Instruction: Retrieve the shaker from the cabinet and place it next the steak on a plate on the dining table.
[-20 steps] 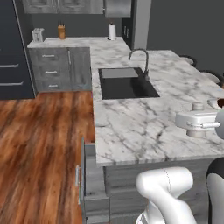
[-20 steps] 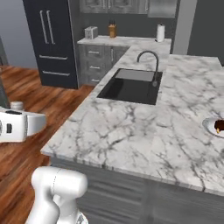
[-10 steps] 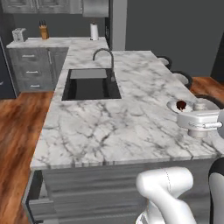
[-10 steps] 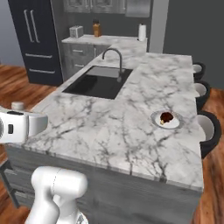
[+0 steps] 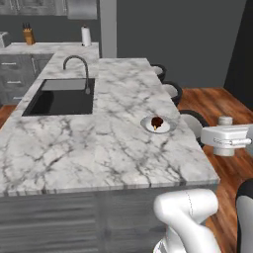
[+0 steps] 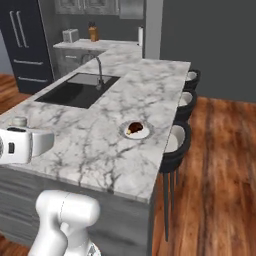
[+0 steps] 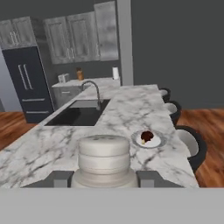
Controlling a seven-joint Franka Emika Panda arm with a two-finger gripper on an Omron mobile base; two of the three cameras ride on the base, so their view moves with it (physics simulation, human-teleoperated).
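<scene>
The shaker (image 7: 104, 159), a pale ribbed bottle, stands upright at the bottom of the hand view with my gripper (image 7: 104, 179) shut on it, one finger on each side. From the left base view its cap (image 5: 225, 120) sticks up out of the hand, off the table's right edge. The plate (image 5: 158, 124) lies near the dining table's (image 5: 113, 148) right edge, with the steak (image 5: 157, 121) on it. In the hand view the plate (image 7: 148, 140) and steak (image 7: 147, 137) lie beyond the shaker, a little to the right. Grey wall cabinets (image 7: 78, 39) hang far back.
A dark sink (image 5: 62, 96) with a curved tap (image 5: 79, 66) takes up the table's left half. Dark bar stools (image 6: 177, 140) line its right side over wooden floor (image 6: 220, 165). A paper-towel roll (image 5: 86, 35) and a knife block (image 5: 28, 35) stand on the back counter by a dark fridge (image 7: 26, 83).
The whole scene has slid left in both base views, so the camera has moved right along the table. The plate with the steak has come further into view. The gripper stays shut on the shaker.
</scene>
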